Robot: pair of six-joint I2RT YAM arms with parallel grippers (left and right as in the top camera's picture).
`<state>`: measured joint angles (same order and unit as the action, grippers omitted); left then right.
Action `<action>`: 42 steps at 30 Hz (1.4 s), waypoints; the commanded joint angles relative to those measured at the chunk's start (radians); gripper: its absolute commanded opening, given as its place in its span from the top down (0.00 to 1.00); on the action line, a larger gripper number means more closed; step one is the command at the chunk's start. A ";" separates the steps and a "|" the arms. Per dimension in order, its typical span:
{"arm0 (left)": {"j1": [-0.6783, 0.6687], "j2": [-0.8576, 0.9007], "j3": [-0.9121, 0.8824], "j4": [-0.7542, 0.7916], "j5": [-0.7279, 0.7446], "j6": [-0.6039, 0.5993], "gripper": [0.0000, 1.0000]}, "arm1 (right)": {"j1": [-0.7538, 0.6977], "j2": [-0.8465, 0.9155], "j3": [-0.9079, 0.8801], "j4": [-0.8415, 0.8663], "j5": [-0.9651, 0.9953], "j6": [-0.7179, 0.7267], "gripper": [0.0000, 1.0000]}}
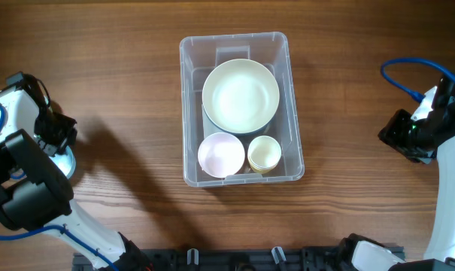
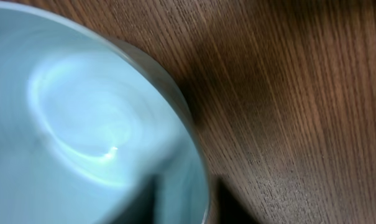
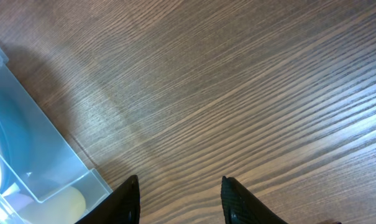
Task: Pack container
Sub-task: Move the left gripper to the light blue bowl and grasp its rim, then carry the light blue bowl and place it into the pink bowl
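The container [image 1: 189, 113] is a large clear plastic bin at the table's centre. It holds a large cream bowl [image 1: 241, 95], a small pinkish-white bowl [image 1: 221, 154] and a yellow cup [image 1: 264, 153]. Its corner also shows in the right wrist view [image 3: 38, 155]. A light blue bowl [image 1: 64, 162] sits on the table at the far left and fills the blurred left wrist view [image 2: 82, 124]. My left gripper [image 2: 186, 202] has one finger inside the blue bowl's rim and one outside, with a gap showing. My right gripper [image 3: 180, 199] is open and empty over bare wood, right of the container.
The wooden table [image 1: 137, 60] carries nothing else. My left arm's body [image 1: 24, 188] stands at the front left, and my right arm [image 1: 445, 150] with a blue cable [image 1: 396, 75] is at the right edge.
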<state>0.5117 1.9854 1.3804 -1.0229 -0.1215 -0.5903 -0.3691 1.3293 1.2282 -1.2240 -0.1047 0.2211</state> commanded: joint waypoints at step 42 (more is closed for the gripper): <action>-1.330 -0.157 0.327 -0.317 0.161 -0.151 0.88 | 0.005 -0.006 0.013 0.000 -0.009 -0.011 0.57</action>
<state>-0.8005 1.8175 1.7027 -1.3293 0.0204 -0.7208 -0.3691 1.3293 1.2282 -1.2240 -0.1047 0.2211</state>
